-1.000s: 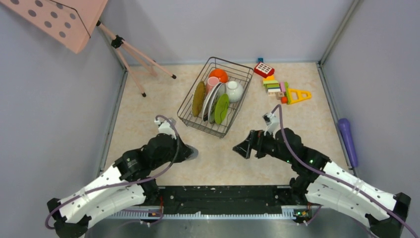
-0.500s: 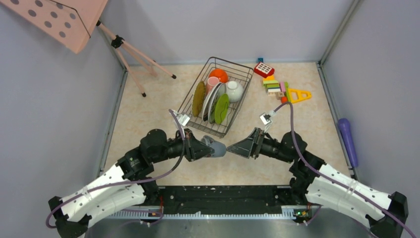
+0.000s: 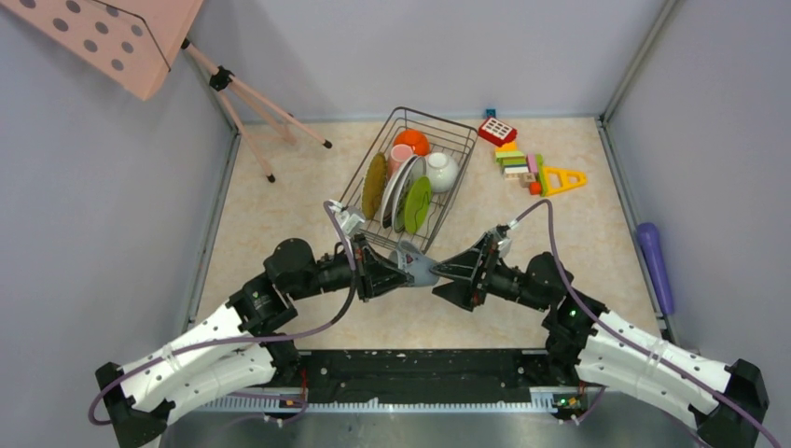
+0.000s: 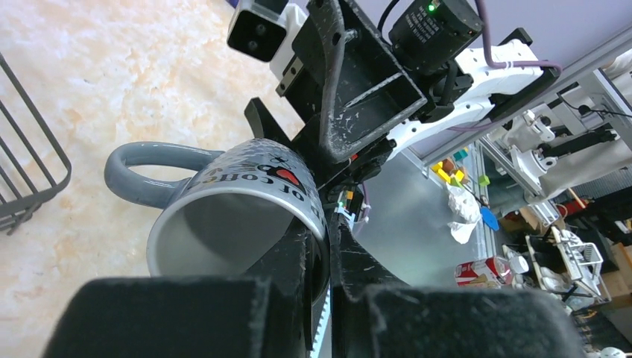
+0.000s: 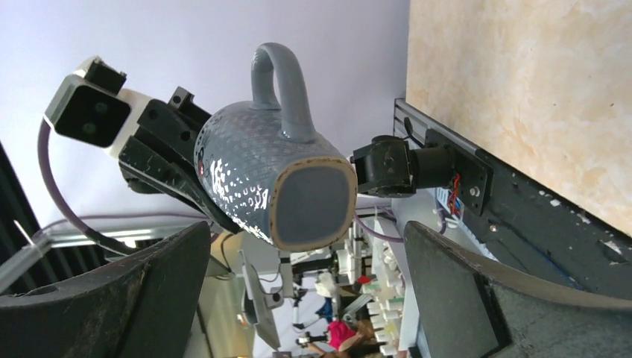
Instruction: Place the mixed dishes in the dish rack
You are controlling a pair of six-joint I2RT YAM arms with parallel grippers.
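Marbled tabletop [image 3: 280,224], left claw [image 4: 320,253] clamped on rim of grey mug [image 5: 276,171] — right claw [image 3: 437,280] spread wide, flanking its base

Cropped and unreadable
The grey ceramic mug [image 4: 246,186] shows only part of its printed lettering, unreadable. The dark wire dish rack [image 4: 65,168] is cut by the left wrist view's left edge, the pink perforated board [image 3: 121,37] by the top view's upper left corner.

Grey mug [image 5: 246,160] glossy, dimpled; dish rack [image 3: 439,119] dark metal wire.
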